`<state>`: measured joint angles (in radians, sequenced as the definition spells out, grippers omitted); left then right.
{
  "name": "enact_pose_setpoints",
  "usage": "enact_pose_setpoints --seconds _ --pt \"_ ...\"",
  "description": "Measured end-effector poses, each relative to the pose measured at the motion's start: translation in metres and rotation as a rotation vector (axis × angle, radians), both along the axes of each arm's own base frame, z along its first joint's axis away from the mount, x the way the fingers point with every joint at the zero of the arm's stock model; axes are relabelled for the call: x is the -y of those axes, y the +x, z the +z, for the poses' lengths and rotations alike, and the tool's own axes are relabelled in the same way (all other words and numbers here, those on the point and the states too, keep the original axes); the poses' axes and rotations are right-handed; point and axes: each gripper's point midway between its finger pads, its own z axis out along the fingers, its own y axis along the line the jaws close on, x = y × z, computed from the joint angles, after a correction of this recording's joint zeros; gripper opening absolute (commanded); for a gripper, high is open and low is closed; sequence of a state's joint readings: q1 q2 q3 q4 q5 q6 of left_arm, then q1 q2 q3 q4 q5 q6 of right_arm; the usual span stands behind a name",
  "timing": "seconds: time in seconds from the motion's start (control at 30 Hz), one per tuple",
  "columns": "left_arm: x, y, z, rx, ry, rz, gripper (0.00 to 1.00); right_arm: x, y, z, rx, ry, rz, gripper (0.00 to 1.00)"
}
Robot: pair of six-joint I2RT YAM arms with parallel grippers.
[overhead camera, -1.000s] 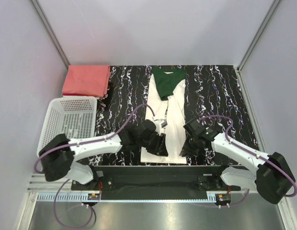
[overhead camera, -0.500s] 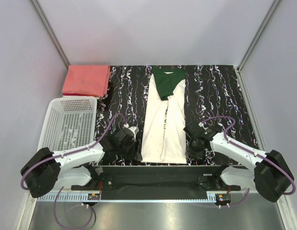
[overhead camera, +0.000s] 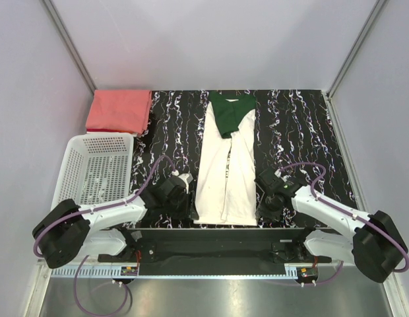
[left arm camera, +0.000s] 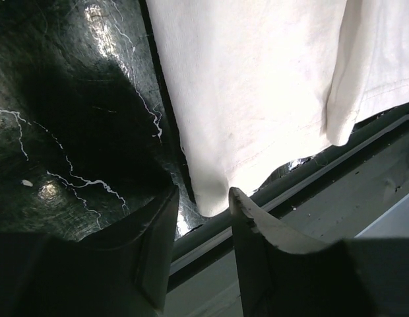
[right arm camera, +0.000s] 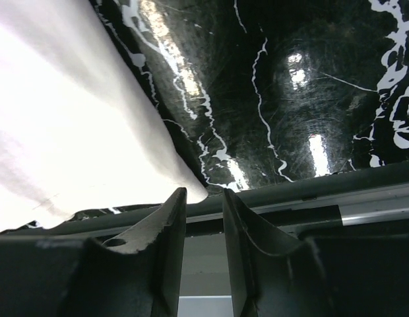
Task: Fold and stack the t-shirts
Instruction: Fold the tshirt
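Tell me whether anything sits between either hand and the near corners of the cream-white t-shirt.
Nothing visible does. The left hand and right hand each sit open at a near corner of the cream-white t-shirt, only bare table between. The basket stands off to the left.

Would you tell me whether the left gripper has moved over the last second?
Yes: the left gripper has drawn left off the cream-white t-shirt, toward the basket.

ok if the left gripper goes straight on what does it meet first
Probably the white shirt, its near hem corner right ahead of the left gripper; depth is unclear, so the table could come first.
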<state>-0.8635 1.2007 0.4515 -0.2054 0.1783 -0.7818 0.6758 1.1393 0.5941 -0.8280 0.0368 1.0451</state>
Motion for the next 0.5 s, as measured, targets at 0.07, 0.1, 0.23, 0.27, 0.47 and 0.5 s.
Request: enact_pose_setpoints --seconds 0.07,0.1,0.23,0.27,0.47,0.5 --pt "0.0 -0.001 -0.001 -0.004 -0.001 -0.002 0.34 -0.002 0.002 0.004 0.018 0.017 -0.003 0.36" --pt "0.001 -0.001 -0.002 -0.006 -0.003 -0.004 0.27 -0.003 0.003 0.006 0.028 0.026 -0.004 0.36" --pt "0.001 -0.002 -0.005 -0.016 0.001 -0.011 0.15 -0.007 0.007 0.009 0.052 0.05 -0.007 0.37" --pt "0.001 -0.002 -0.005 -0.015 0.002 -0.013 0.12 -0.008 0.008 0.009 0.055 0.054 -0.006 0.38" --pt "0.002 -0.003 -0.005 -0.017 -0.002 -0.025 0.0 -0.011 0.005 0.001 0.031 0.065 -0.001 0.39" --pt "0.002 -0.004 -0.005 -0.017 -0.002 -0.026 0.0 -0.011 0.005 0.001 0.031 0.065 -0.001 0.39"
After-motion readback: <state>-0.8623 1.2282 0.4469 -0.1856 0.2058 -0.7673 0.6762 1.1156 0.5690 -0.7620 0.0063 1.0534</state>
